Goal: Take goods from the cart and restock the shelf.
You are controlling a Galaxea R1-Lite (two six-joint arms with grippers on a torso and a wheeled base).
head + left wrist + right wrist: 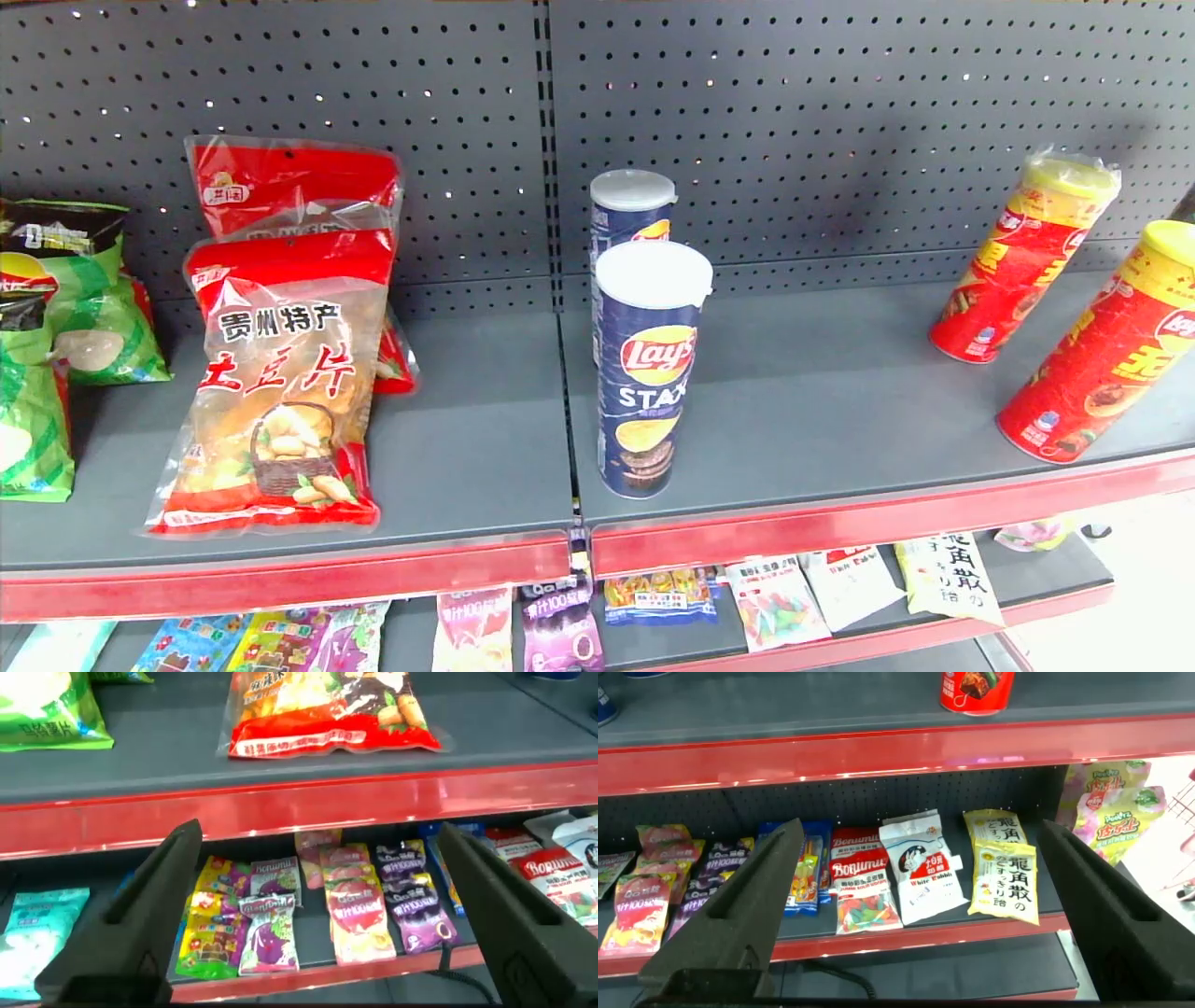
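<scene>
A: Item, grey metal shelf with red front lip (840, 392), right before us. What do we hold?
B: Nothing: left jaws and right jaws both gape wide, empty, facing the shelf front.
A: Stock?
B: Two dark blue cardboard crisp tubes with white lids (649, 373), upright, filed front to back, labels outward; red crisp tubes with yellow lids (1018, 261) well apart. We judge the bare stretch between is the slot to fill.

The shelf (822, 392) has a wide bare stretch between the blue cans (649, 373) and the red cans (1022, 257), open from its front edge to the back. A narrower gap lies between the blue cans and the red bags (280, 392). Green bags (37, 373) crowd the left end, just beside the red bags.
</scene>
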